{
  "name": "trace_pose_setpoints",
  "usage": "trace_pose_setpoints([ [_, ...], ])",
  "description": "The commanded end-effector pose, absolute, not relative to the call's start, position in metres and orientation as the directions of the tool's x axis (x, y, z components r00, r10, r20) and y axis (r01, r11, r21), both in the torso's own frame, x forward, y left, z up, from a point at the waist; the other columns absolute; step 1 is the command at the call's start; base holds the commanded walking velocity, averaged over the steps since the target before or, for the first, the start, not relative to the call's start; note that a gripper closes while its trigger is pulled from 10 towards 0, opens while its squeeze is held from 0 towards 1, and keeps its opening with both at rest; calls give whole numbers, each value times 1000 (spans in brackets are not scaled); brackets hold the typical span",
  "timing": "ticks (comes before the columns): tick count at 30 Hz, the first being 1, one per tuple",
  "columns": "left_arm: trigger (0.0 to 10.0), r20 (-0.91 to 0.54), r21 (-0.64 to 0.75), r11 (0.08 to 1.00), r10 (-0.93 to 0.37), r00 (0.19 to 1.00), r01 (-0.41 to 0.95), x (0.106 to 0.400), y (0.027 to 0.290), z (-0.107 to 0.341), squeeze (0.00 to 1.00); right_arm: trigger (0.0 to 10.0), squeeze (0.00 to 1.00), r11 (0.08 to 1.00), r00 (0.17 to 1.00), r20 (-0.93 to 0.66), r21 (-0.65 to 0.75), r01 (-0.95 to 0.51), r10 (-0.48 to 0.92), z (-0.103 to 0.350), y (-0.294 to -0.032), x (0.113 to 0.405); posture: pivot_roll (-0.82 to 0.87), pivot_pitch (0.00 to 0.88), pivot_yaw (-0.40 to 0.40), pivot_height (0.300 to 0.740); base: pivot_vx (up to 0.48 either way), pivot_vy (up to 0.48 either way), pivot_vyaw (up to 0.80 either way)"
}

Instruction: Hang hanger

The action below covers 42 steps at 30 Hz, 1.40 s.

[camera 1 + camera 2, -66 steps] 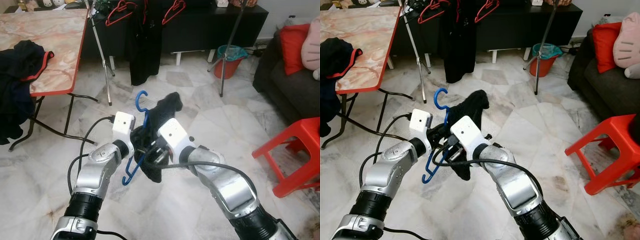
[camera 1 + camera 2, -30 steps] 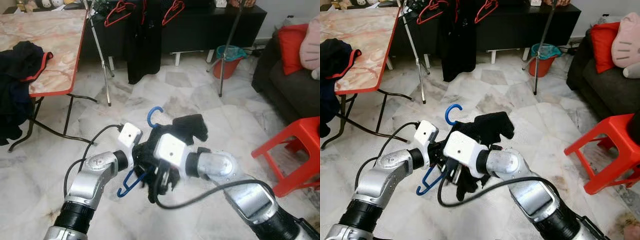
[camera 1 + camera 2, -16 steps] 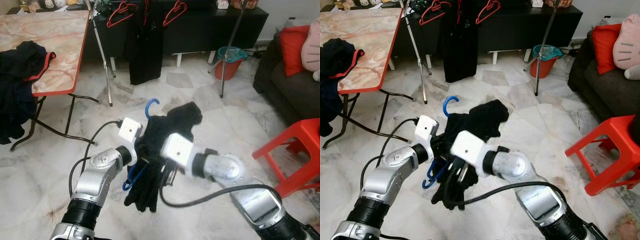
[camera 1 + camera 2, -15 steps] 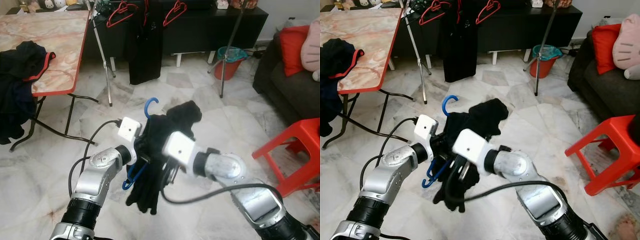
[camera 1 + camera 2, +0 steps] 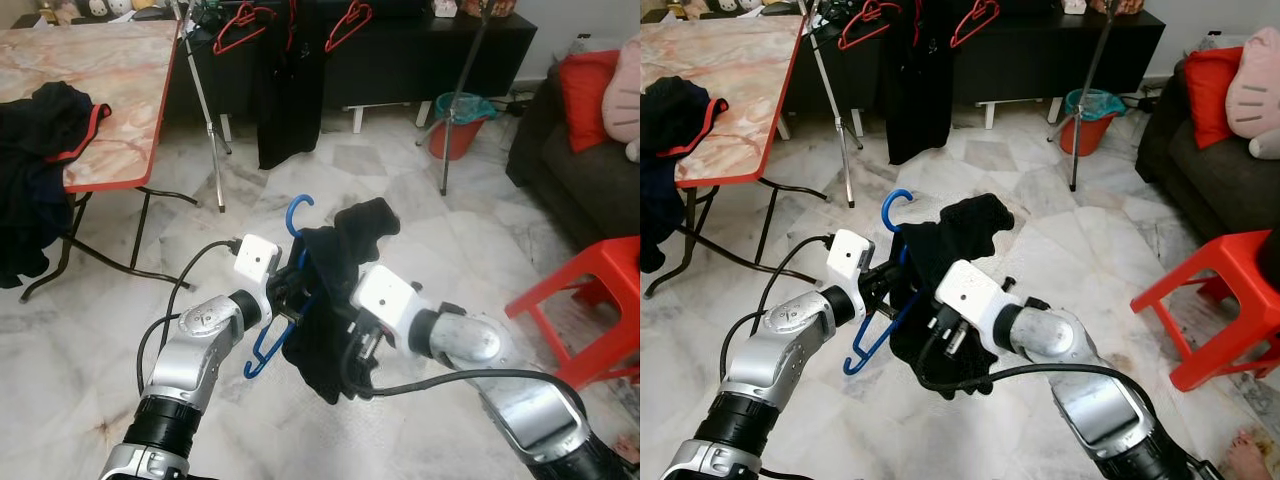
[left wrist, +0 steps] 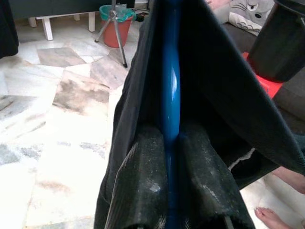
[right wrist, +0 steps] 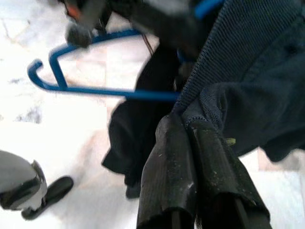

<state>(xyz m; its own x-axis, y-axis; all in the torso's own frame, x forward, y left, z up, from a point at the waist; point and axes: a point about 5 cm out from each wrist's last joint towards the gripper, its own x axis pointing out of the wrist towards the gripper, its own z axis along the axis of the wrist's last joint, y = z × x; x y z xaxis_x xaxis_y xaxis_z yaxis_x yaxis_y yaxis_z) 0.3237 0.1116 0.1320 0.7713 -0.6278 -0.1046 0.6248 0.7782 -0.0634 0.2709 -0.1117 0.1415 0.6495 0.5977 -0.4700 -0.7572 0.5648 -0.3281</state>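
A blue plastic hanger (image 5: pixel 291 212) stands hook-up in front of me, low over the marble floor. My left gripper (image 6: pixel 170 157) is shut on its bar, one finger (image 6: pixel 143 186) on each side. A black garment (image 5: pixel 332 262) is draped over the hanger and bunched towards the right. My right gripper (image 7: pixel 188 129) is shut on an edge of this garment just beside the hanger's lower bar (image 7: pixel 109 92). In the left eye view the right gripper (image 5: pixel 350 350) sits at the right of the cloth, clearly visible.
A clothes rack with red hangers (image 5: pixel 240 22) and a hanging black garment (image 5: pixel 290 90) stands ahead, its legs (image 5: pixel 208 130) splayed on the floor. A folding table (image 5: pixel 110 60) with dark clothes (image 5: pixel 40 150) is left. A red stool (image 5: pixel 590 300), sofa (image 5: pixel 570 170) and bin (image 5: pixel 457 120) are right.
The garment's hanging lower end has been drawn up and bunched. My right gripper has shifted right and lower along the cloth. The hanger stays in my left gripper.
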Motion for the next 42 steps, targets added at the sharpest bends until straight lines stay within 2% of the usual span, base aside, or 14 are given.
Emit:
trace_pose_setpoints([
  [1,10000,-46,-25,781,-624,780,624,328,113,146,0,10000,0,598,681,-477,-340,-725,555,141,-119,272,-199,100,-23,740,0,0,0],
  [5,10000,-37,-24,783,-622,782,621,329,113,146,0,10000,0,685,757,-453,-352,-637,471,143,-128,282,-200,96,-20,740,0,0,0],
  [14,10000,-33,-23,783,-622,782,621,329,114,146,0,10000,0,686,751,-469,-345,-640,464,141,-129,280,-199,91,-18,740,0,0,0],
  [15,10000,-31,-22,783,-622,783,621,329,114,147,0,10000,271,685,748,-472,-342,-644,467,140,-128,279,-198,92,-18,740,0,0,0],
  [16,10000,-29,-21,783,-622,783,621,330,114,147,0,10000,667,683,745,-474,-340,-647,470,140,-127,279,-198,92,-18,740,0,0,0],
  [18,10000,-28,-20,783,-622,783,621,330,114,147,0,10000,667,681,742,-476,-337,-650,473,139,-127,279,-198,94,-18,740,0,0,0],
  [19,10000,-27,-19,784,-621,783,621,330,114,147,0,10000,867,680,741,-477,-337,-651,472,139,-127,279,-197,95,-18,740,0,0,0],
  [23,10000,-24,-16,785,-619,785,619,330,114,148,0,10000,871,678,737,-482,-335,-655,474,138,-126,278,-196,96,-19,740,0,0,0],
  [24,10000,-23,-15,785,-619,785,619,330,115,148,0,10000,937,676,735,-483,-335,-657,475,138,-126,278,-196,97,-19,740,0,0,0],
  [26,10000,-22,-14,786,-619,785,618,331,115,148,0,10000,1000,665,726,-493,-336,-667,479,137,-125,276,-196,98,-20,740,0,0,0],
  [35,10000,-9,-4,775,-632,775,632,330,116,148,0,10000,1000,629,693,-512,-328,-704,508,135,-126,267,-203,103,-20,740,0,0,0],
  [40,10000,-22,11,741,-671,741,672,327,119,144,0,10000,1000,659,743,-426,-356,-662,516,154,-135,271,-214,105,-20,740,0,0,0],
  [41,10000,-44,25,718,-694,719,695,324,122,139,0,10000,859,665,759,-387,-372,-648,523,164,-140,273,-215,105,-19,740,0,0,0],
  [42,10000,-53,32,710,-701,711,703,324,123,138,0,10000,859,665,764,-374,-379,-644,526,168,-142,274,-219,105,-19,740,0,0,0],
])
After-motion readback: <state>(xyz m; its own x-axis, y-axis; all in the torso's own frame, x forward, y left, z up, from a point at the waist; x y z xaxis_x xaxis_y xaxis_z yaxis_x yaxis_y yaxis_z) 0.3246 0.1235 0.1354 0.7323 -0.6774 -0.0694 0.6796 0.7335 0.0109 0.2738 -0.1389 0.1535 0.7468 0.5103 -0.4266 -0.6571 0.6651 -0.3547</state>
